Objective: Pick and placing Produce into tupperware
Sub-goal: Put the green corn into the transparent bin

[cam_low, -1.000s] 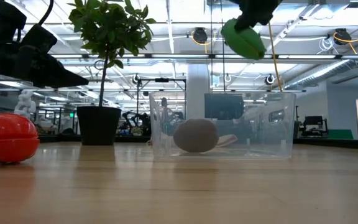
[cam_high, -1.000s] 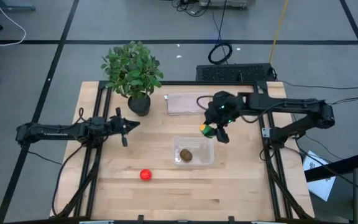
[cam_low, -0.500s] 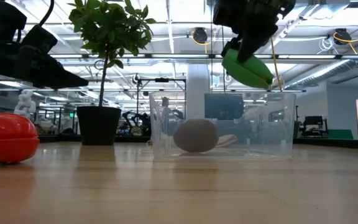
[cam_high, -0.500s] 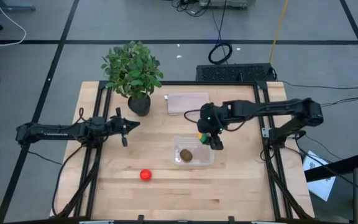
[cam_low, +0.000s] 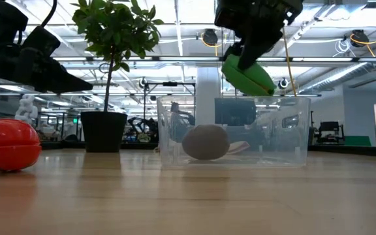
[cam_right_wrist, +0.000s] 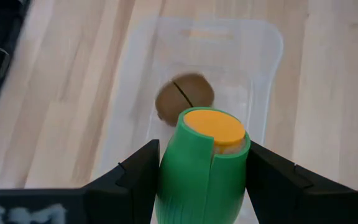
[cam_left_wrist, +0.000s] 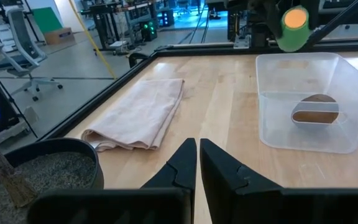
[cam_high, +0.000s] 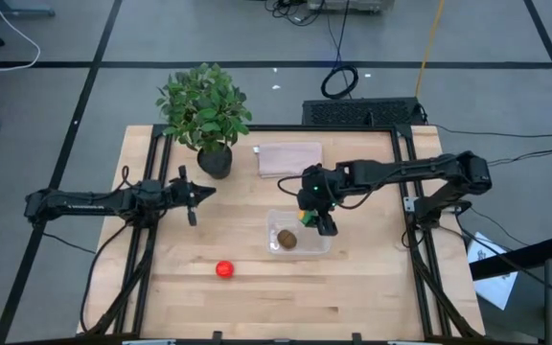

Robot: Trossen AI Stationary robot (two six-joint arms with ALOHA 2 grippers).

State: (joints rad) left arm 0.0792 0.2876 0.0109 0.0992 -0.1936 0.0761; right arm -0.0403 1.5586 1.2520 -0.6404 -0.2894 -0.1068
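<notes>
Red toy tomato [cam_high: 223, 269] sits on the wood, well off the tupperware's [cam_high: 322, 244] near-left corner. Inside the tupperware lies the brown kiwi [cam_high: 287, 239]. Above its far rim, the right gripper [cam_high: 316, 216] clamps the green toy vegetable [cam_low: 247, 75], orange end showing. No readable writing anywhere. Far left of the tupperware, the left gripper [cam_high: 193, 195] waits, fingers together, empty.

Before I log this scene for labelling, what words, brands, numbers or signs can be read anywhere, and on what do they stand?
No readable text stands on anything here.
Green elongated toy food, brown oval toy kiwi, round red toy food and clear shallow plastic container: no labels.
Pale marks at the right wrist view's lower edge: too blurred to read.
</notes>
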